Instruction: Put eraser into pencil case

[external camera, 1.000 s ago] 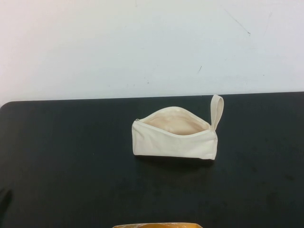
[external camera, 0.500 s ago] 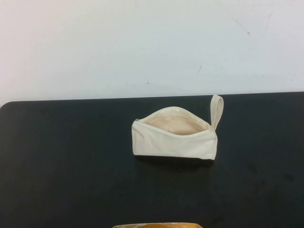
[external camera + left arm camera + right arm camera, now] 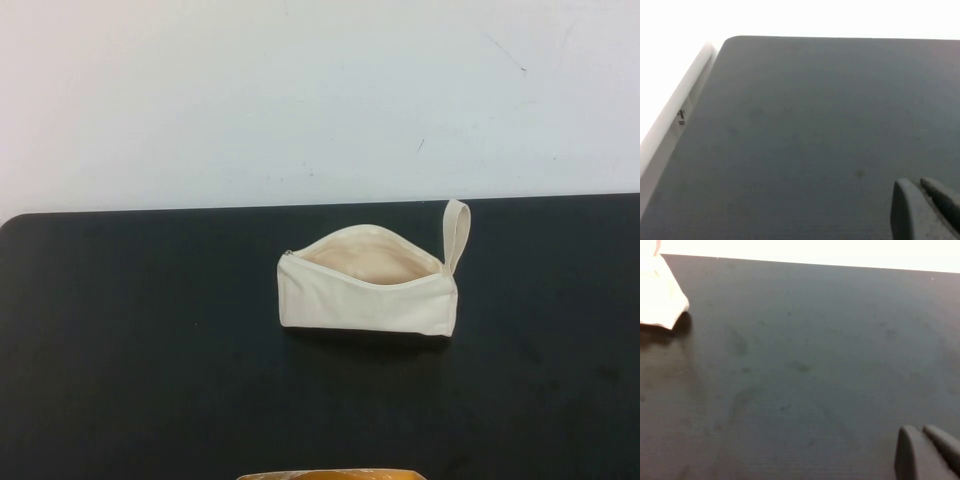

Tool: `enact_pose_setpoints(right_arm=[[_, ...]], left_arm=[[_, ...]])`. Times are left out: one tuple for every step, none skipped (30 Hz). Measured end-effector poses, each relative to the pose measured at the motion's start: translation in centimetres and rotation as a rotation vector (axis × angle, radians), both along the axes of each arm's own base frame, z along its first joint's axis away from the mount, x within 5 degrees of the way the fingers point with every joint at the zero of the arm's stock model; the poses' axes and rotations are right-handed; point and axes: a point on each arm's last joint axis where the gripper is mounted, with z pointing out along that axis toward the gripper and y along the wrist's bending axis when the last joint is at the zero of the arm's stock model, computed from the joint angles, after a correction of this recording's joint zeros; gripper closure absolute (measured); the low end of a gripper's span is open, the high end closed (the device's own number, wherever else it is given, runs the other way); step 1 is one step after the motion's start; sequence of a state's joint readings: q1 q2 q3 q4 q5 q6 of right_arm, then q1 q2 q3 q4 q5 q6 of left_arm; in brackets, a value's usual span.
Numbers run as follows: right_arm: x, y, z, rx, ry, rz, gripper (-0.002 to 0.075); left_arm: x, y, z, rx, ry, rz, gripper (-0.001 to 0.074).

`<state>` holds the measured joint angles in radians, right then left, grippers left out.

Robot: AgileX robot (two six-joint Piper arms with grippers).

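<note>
- Standing upright near the middle of the black table (image 3: 150, 380), the pencil case (image 3: 366, 290) has its zip mouth gaping upward and its beige lining exposed; judged ready to take an item dropped from above
- Loop strap (image 3: 456, 232) rises from the case's right end, clear of the mouth, so it should not obstruct entry
- Eraser: not visible in any view; its location cannot be established, and it may or may not already lie inside the case
- Left gripper (image 3: 927, 210): only its dark fingertips show in the left wrist view, over bare table near a rounded corner, well apart from the case; the two tips sit close together with nothing between them, so it reads as clenched and empty
- Right gripper (image 3: 929, 452): tips likewise close together and empty, over bare table, with one corner of the case in its wrist view
- Neither arm appears in the high view; both judged parked
- An orange-yellow object (image 3: 330, 474) shows at the near edge, unidentified
</note>
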<state>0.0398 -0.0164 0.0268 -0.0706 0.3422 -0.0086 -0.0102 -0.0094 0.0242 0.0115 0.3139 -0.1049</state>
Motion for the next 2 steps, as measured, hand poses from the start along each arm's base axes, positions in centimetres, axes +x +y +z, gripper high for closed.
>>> enact_pose_setpoints(right_arm=[[0.00,0.00,0.00,0.000,0.000,0.000,0.0727],[0.00,0.00,0.00,0.000,0.000,0.000,0.0727]], left_arm=[[-0.01,0.01,-0.02,0.006,0.002,-0.001,0.0736],[-0.01,0.01,-0.04,0.006,0.004,-0.001,0.0736]])
